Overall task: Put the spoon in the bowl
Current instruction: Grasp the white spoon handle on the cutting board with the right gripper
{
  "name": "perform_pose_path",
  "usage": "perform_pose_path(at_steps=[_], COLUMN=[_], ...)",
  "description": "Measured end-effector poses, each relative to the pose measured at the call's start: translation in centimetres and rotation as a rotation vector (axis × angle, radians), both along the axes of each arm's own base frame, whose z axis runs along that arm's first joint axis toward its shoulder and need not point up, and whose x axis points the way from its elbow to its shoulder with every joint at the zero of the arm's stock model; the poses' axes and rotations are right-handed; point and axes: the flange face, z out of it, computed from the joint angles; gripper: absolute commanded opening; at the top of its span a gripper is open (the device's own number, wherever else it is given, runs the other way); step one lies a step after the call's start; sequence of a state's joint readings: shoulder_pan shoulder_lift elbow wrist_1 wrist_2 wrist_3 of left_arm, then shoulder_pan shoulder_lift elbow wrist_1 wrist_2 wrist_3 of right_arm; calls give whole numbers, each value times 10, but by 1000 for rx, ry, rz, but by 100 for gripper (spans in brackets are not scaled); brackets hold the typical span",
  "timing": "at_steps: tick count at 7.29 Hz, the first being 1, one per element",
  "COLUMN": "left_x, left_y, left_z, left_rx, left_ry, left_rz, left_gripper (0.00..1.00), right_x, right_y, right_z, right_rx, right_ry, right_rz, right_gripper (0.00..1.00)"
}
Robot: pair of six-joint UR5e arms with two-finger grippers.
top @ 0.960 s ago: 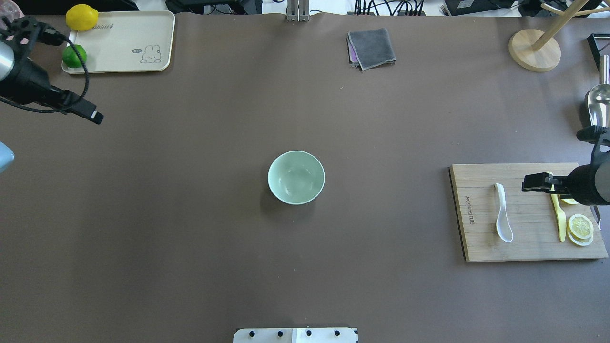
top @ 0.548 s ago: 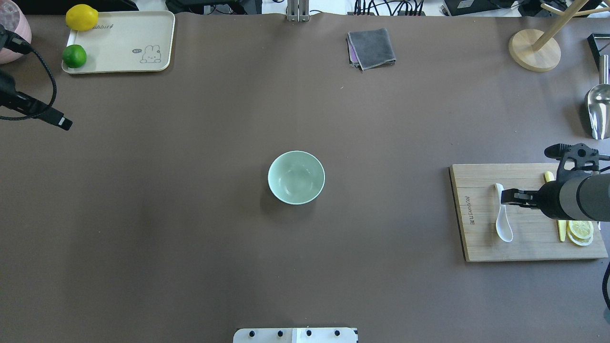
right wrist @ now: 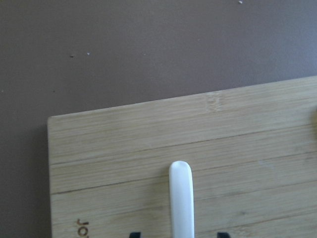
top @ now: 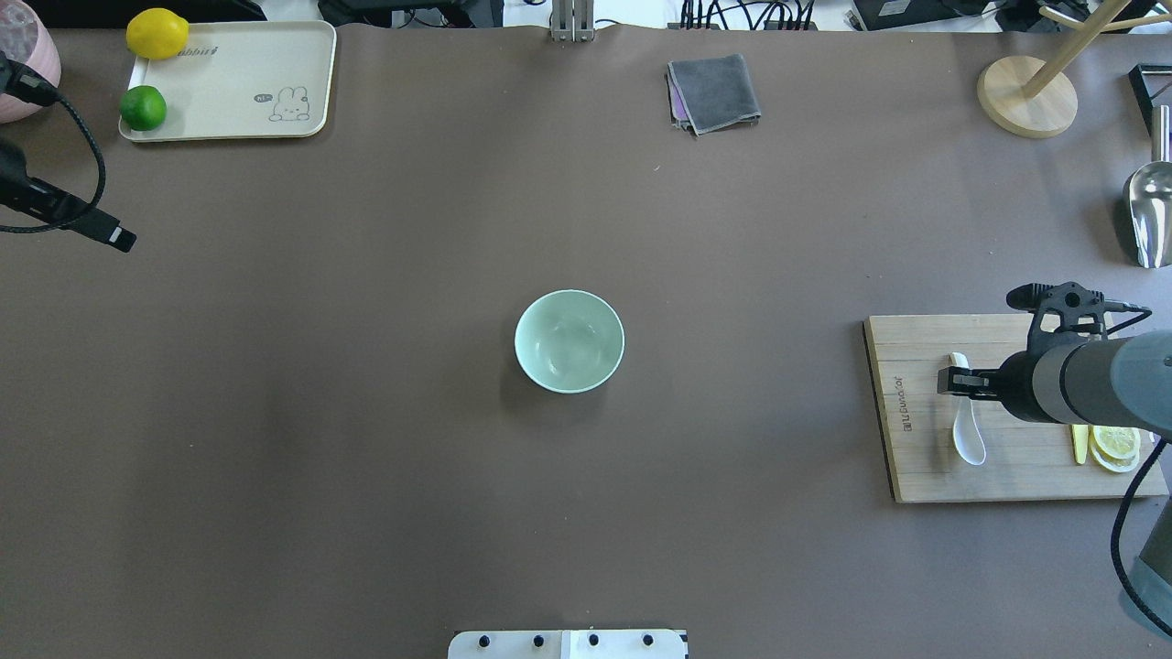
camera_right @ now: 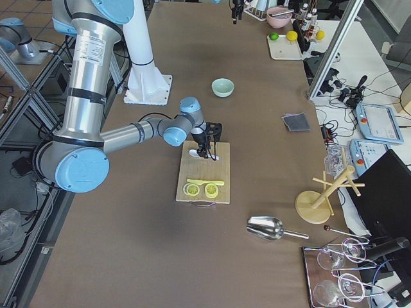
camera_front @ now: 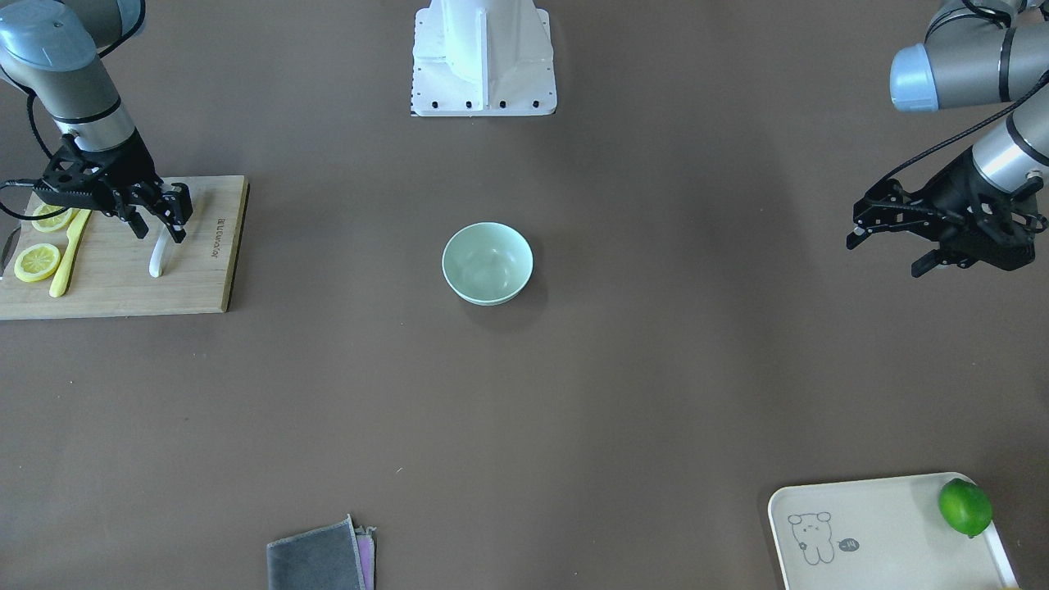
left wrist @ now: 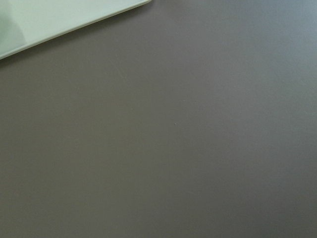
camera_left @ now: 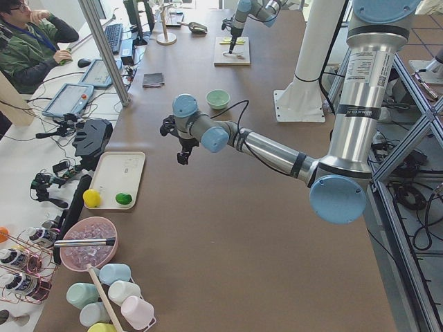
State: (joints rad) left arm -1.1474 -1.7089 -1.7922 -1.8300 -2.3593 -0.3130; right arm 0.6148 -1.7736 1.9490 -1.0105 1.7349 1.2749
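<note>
Spoon (top: 968, 440) lies flat on board (top: 1016, 469), handle pointing away from robot.

Small white glossy spoon (top: 969, 442), short curved handle w/ oval scoop, lies flat on the wooden board (top: 1016, 476) at the table's right end, close to the board's left edge; handle tip points to the far side, scoop toward the robot's side. Pale mint-green bowl (top: 569, 340): round, plain, upright, empty, approx. mid-table, well left of the spoon.

Overhead, front views share bowl (top: 569, 340)
</note>
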Motion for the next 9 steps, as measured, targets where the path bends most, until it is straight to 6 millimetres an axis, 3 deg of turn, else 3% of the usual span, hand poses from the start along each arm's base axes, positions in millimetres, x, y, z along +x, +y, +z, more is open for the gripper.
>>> perform_pose_path(at_steps=[2,4,7,9], left_x=[0,0,0,0], left_y=[0,0,0,1], left_z=[0,-1,-2,-2], left_rx=[1,1,3,3], left_ry=[0,1,2,3], left_rz=[0,0,0,0], left_gripper=[98,98,98,98], right_x=[-3,-5,-5,-4], right_y=[1,2,2,3], right_z=[6,9,0,-37], right_rx=[-2,-2,3,-1], right_ry=[12,20,8,-10], right_rz=[-3,-3,-4,-2], right_gripper=[45,4,0,0])
